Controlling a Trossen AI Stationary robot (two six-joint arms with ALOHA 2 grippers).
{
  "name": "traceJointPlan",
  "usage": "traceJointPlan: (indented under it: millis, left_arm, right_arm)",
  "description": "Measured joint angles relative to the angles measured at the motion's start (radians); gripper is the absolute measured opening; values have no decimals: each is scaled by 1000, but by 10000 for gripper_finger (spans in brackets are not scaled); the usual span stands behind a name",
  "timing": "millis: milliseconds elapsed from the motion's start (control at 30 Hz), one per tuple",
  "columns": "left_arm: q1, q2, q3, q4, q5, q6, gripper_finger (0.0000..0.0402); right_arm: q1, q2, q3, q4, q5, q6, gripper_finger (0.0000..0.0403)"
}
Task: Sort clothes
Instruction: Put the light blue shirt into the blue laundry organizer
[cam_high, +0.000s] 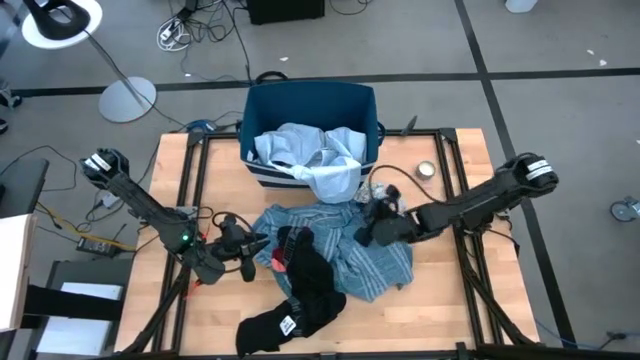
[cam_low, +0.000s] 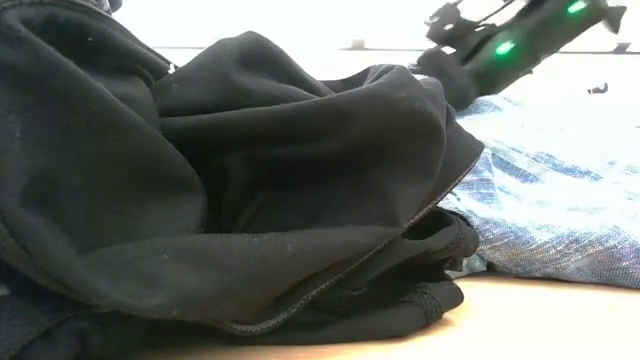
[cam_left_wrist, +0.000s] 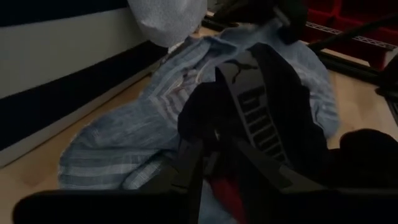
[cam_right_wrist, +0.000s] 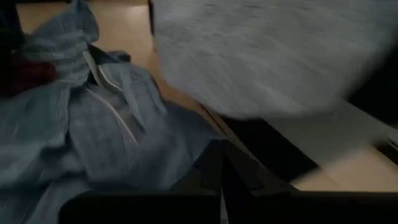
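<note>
A teal striped cloth (cam_high: 370, 265) lies spread on the table's middle. Black pieces (cam_high: 310, 275) lie on it and run toward the near edge (cam_high: 270, 330). A small red piece (cam_high: 278, 262) lies at the pile's left edge. A light blue shirt (cam_high: 300, 150) hangs over the near rim of the dark blue bin (cam_high: 310, 100). A white-and-grey patterned cloth (cam_high: 382, 190) lies just before the bin. My left gripper (cam_high: 258, 246) is at the pile's left edge, part open near the red piece (cam_left_wrist: 224, 190). My right gripper (cam_high: 366, 232) is shut at the striped cloth's right far edge (cam_right_wrist: 186, 143). My left gripper comes level from the table's left, well above the table. The red piece (cam_left_wrist: 221, 186) shows between its two fingers (cam_left_wrist: 186, 168), beside the edge of a black piece with white lettering (cam_left_wrist: 267, 106). The cloth lies slack on the pile. My right gripper's tips are at the striped cloth's edge; I cannot tell whether they touch it.
The bin stands at the table's far middle, its wall close to the right gripper. A small round metal thing (cam_high: 427, 170) lies at the far right. In the low view black cloth (cam_low: 220, 180) fills the front. Bare wood shows near the left and right edges.
</note>
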Motion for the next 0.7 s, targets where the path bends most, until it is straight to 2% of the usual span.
traceJointPlan:
  millis: [200, 367, 533, 700]
  left_arm:
    - [0, 0, 0, 0, -7, 21, 92]
    - [0, 0, 0, 0, -7, 25, 92]
    - [0, 0, 0, -1, -7, 25, 92]
    - [0, 0, 0, -3, -10, 26, 92]
  right_arm:
    - [-114, 165, 92, 155, -157, -159, 0]
    - [-124, 222, 222, 282, -127, -410, 0]
    - [-98, 204, 361, 430, -82, -778, 0]
    - [-150, 195, 546, 444, -85, -1020, 0]
